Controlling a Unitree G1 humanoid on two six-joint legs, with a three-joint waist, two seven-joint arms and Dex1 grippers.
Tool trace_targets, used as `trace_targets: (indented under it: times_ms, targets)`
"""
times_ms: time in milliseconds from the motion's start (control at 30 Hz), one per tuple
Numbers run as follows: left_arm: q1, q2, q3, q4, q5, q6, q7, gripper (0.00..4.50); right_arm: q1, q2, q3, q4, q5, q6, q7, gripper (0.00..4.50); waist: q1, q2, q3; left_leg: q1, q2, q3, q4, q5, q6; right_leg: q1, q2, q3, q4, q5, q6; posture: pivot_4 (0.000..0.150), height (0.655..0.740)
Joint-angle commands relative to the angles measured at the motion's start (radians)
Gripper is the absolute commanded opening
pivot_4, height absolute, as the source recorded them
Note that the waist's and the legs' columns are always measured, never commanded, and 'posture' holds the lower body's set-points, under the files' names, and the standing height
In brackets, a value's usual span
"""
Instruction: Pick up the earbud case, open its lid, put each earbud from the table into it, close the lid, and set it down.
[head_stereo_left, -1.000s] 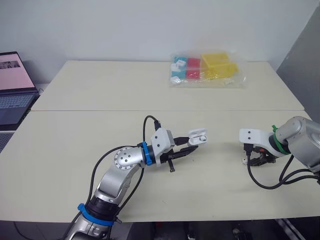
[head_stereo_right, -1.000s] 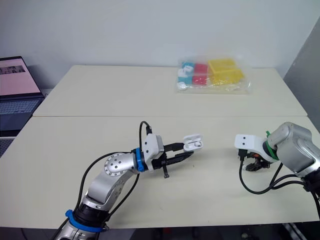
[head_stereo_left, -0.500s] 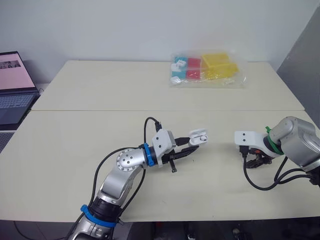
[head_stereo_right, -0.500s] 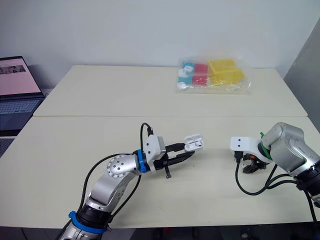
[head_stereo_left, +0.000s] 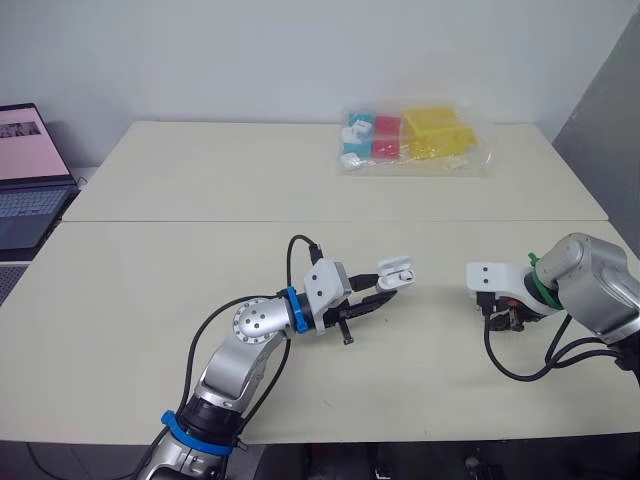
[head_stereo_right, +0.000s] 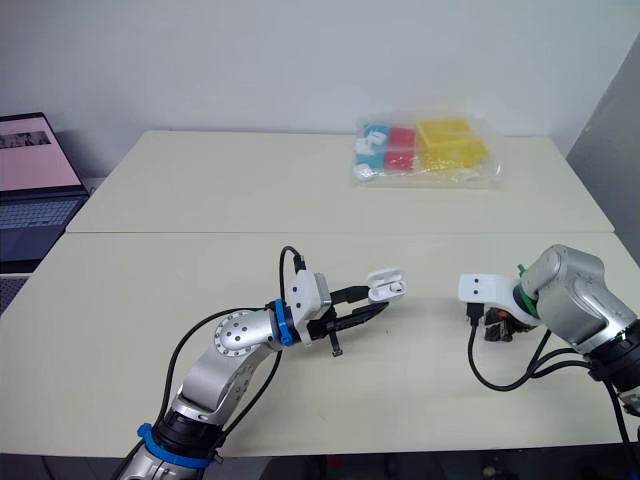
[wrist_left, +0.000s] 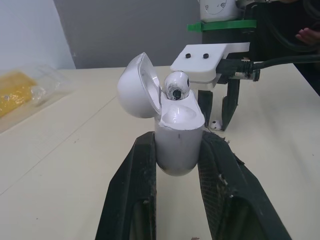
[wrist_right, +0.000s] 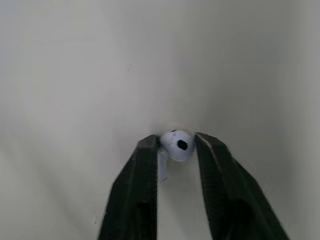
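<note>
Edging inward, right gripper (wrist_right: 175, 139) now pinches small white earbud (wrist_right: 178, 147), ready to lift; left gripper (wrist_left: 178, 136) clamps open glossy white case (wrist_left: 177, 152)

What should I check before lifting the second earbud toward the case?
1. Case held between left fingers: ok.
2. Lid open: ok.
3. First earbud in case: ok.
4. Free slot open for the next one: cannot tell.
5. Right fingers touching second earbud on both sides: ok.
6. Second earbud off the table: not ok, it lies on it.
</note>
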Motion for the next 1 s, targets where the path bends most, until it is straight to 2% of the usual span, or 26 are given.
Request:
trace_targets:
  times_ms: [33, 400, 667, 767, 900, 1000]
  targets:
    - [-0.002, -0.004, -0.007, -0.016, -0.002, -0.015, -0.001, 0.78, -0.012, 0.008, -0.013, -0.03, -0.002, 0.007, 0.007, 0.47, 0.0, 0.0, 0.0, 0.0, 0.0, 0.0, 0.0, 0.0, 0.0, 0.0, 0.0, 0.0, 0.0, 0.0, 0.0, 0.15, 0.74]
    - [-0.01, 0.006, 0.005, -0.009, -0.01, -0.012, -0.01, 0.78, -0.063, -0.011, -0.092, 0.008, 0.047, -0.034, 0.032, 0.47, -0.001, 0.0, 0.0, 0.0, 0.0, 0.0, 0.0, 0.0, 0.0, 0.0, 0.0, 0.0, 0.0, 0.0, 0.0, 0.15, 0.74]
    - [-0.061, -0.006, 0.044, 0.01, -0.031, 0.014, 0.019, 0.78, -0.046, -0.037, -0.378, -0.067, 0.253, -0.008, -0.001, 0.47, 0.002, 0.0, 0.0, -0.001, 0.0, 0.0, 0.0, 0.0, 0.0, 0.0, 0.0, 0.0, 0.0, 0.0, 0.0, 0.15, 0.74]
    - [-0.09, -0.012, 0.069, 0.024, -0.049, 0.027, 0.022, 0.78, -0.039, 0.012, -0.5, -0.122, 0.354, 0.059, -0.053, 0.47, 0.001, 0.0, 0.0, -0.001, 0.0, 0.0, 0.0, 0.0, 0.0, 0.0, 0.0, 0.0, 0.0, 0.0, 0.0, 0.15, 0.74]
    - [-0.143, -0.016, 0.092, 0.038, -0.079, 0.072, 0.028, 0.78, -0.042, 0.171, -0.723, -0.24, 0.572, 0.239, -0.164, 0.47, 0.0, 0.0, 0.0, 0.0, 0.0, 0.0, 0.001, 0.0, 0.0, 0.0, 0.001, 0.001, 0.001, 0.0, 0.0, 0.15, 0.74]
    - [-0.174, -0.014, 0.107, 0.035, -0.102, 0.112, 0.027, 0.78, 0.006, 0.275, -0.811, -0.339, 0.671, 0.26, -0.253, 0.47, 0.002, 0.0, 0.0, 0.0, 0.0, -0.002, 0.001, 0.0, 0.0, 0.001, 0.002, 0.0, 0.001, 0.0, 0.0, 0.15, 0.74]
